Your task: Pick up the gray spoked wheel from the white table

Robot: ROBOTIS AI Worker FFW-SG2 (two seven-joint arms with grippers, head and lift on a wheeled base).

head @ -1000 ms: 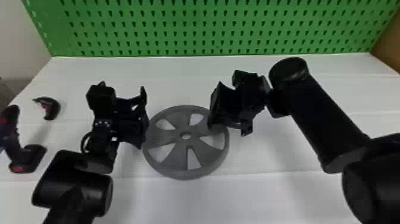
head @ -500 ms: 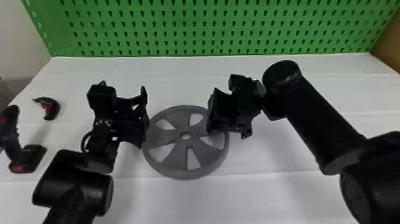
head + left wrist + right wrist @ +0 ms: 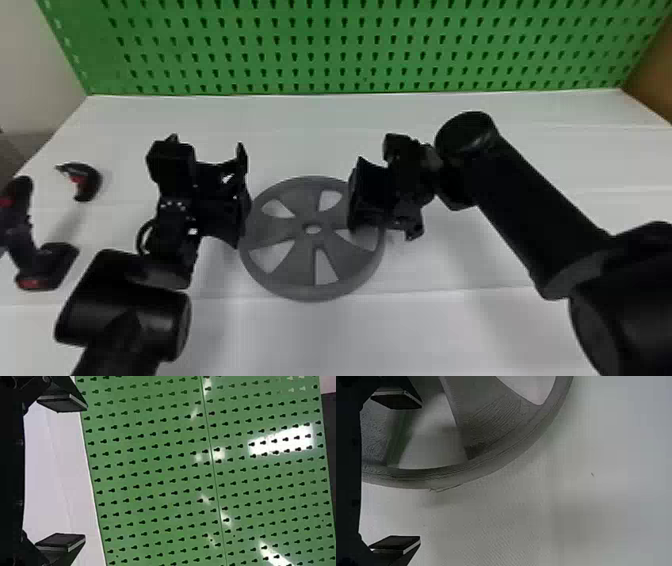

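The gray spoked wheel [image 3: 300,250] lies flat on the white table [image 3: 400,330] between the two arms. At the wheel's left side is my left gripper [image 3: 242,195]; in the left wrist view the left gripper [image 3: 84,473] is open, with nothing between its fingers. My right gripper [image 3: 367,195] overlaps the wheel's right edge in the head view and hides part of the rim. Seen from the right wrist, the right gripper [image 3: 420,473] has its fingers wide apart, and the wheel's rim [image 3: 490,465] curves past between them.
A green pegboard [image 3: 320,45] stands along the table's back edge. On the far left are a black and red power tool [image 3: 45,260] and a small curved black and red object [image 3: 87,182], left of my left arm.
My right gripper has shifted slightly left and tilted, and its forearm has moved a little with it. The left arm and the wheel look unmoved.
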